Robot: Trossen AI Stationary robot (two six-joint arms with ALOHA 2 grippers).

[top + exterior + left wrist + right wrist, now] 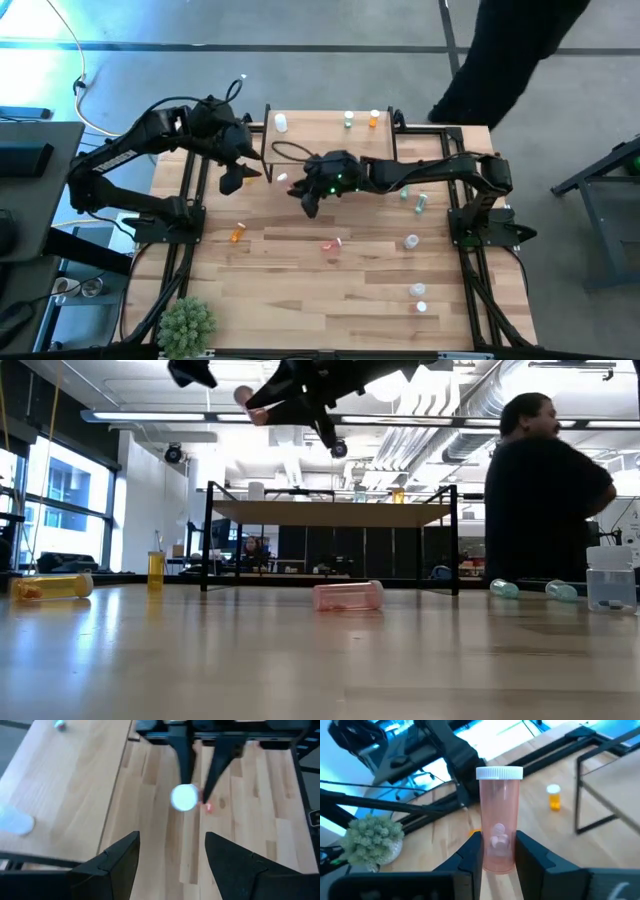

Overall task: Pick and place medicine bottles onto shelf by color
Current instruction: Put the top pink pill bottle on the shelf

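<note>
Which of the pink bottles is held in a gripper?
The pink bottle with a white cap, clamped upright in the right gripper above the table. The other pink bottle lies on the tabletop.

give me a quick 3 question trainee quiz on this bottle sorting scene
1. True or false: the right pincer is shut on a pink bottle with a white cap.
2. Which bottles stand on the shelf in the high view?
A. one white, one green, one orange
B. three pink
C. none
3. Fill in: the left pincer is ____, holding nothing, and faces the capped end of the pink bottle.

Key:
1. True. The fingers clamp the bottle's lower body, well above the table.
2. A: the white bottle, green bottle and orange bottle stand along its far edge.
3. open
</note>
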